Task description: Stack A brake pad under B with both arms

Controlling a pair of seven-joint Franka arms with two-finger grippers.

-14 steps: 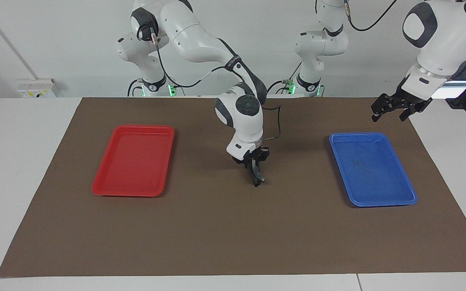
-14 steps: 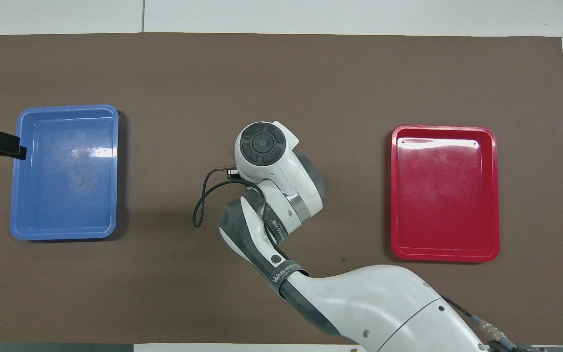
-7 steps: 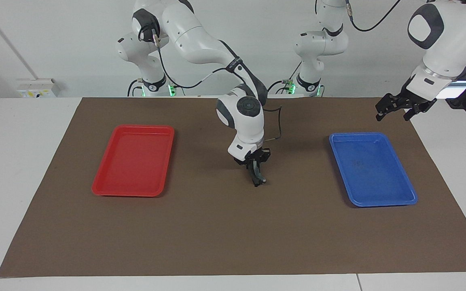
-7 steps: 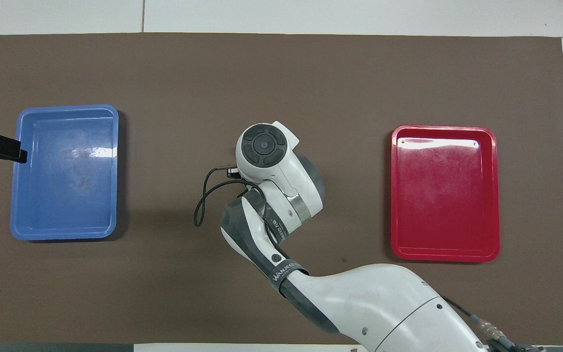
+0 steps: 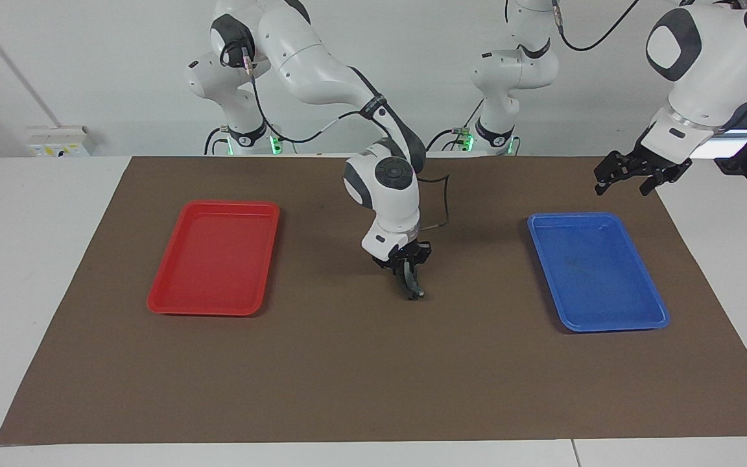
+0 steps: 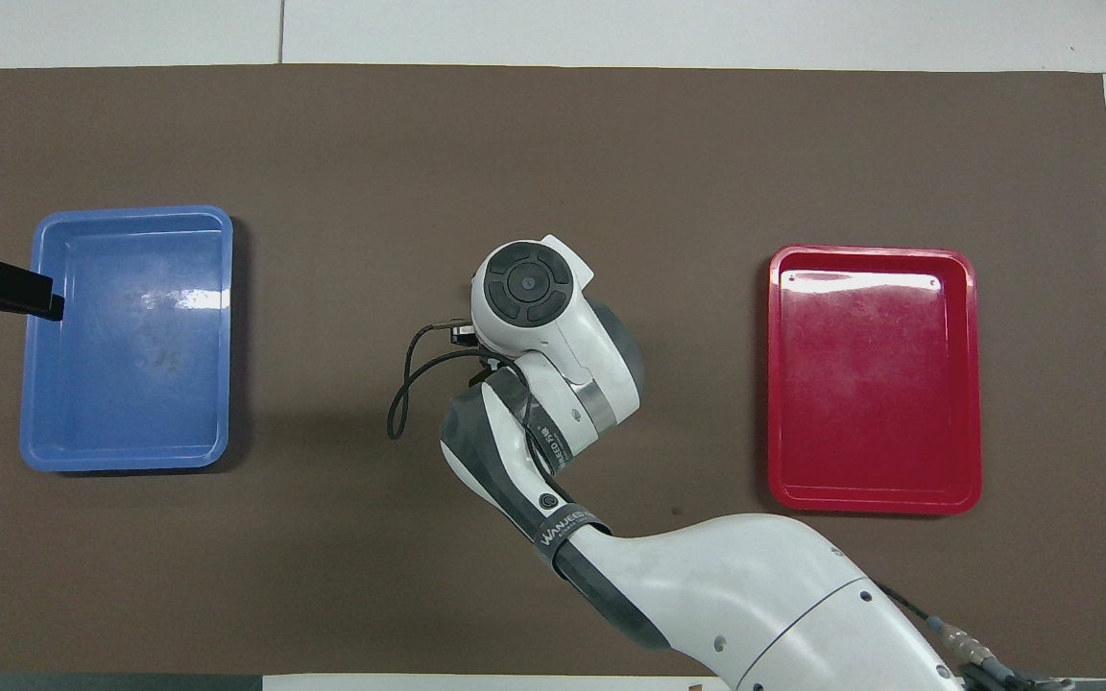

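Note:
My right gripper (image 5: 407, 274) hangs over the middle of the brown mat, shut on a dark flat brake piece (image 5: 414, 289). The piece is held on edge, its lower end at or just above the mat. Seen edge-on, it could be the A brake pad or B; I cannot tell which. No other brake piece is in view. In the overhead view the right arm's wrist (image 6: 526, 286) hides the gripper and the piece. My left gripper (image 5: 625, 183) is open and empty, raised over the mat beside the blue tray's (image 5: 646, 321) robot-side end; it also shows in the overhead view (image 6: 6, 289).
An empty red tray (image 5: 166, 305) lies toward the right arm's end of the mat, also in the overhead view (image 6: 779, 384). The empty blue tray shows in the overhead view (image 6: 222, 336) too. A black cable (image 5: 446, 201) loops from the right wrist.
The right hand has barely moved, still holding the piece. The left gripper has drifted slightly near the blue tray.

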